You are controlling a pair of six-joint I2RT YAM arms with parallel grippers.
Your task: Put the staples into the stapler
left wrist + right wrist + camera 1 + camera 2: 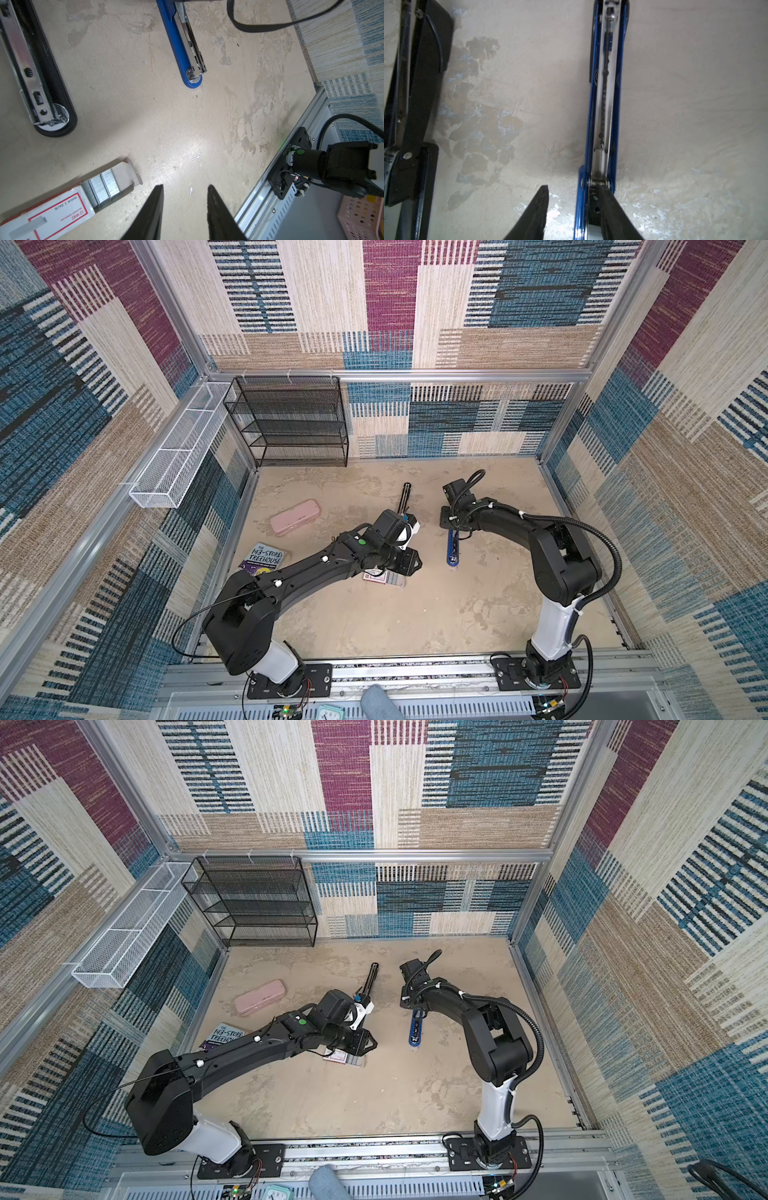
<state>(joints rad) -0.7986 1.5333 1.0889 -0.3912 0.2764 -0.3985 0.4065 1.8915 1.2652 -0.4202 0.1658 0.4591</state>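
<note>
Both grippers gape empty: left gripper just beside the staples in their slid-out tray, right gripper over the hinge of the blue stapler. Pinch them squarely, lift level.

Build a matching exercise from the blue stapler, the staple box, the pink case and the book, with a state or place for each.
1 blue stapler; 2 staple box; 3 pink case; 4 book.
A beside the left wall; B tray slid out; C opened, magazine exposed; D between book and black mesh shelf.
Pairs: 1-C; 2-B; 3-D; 4-A.
</note>
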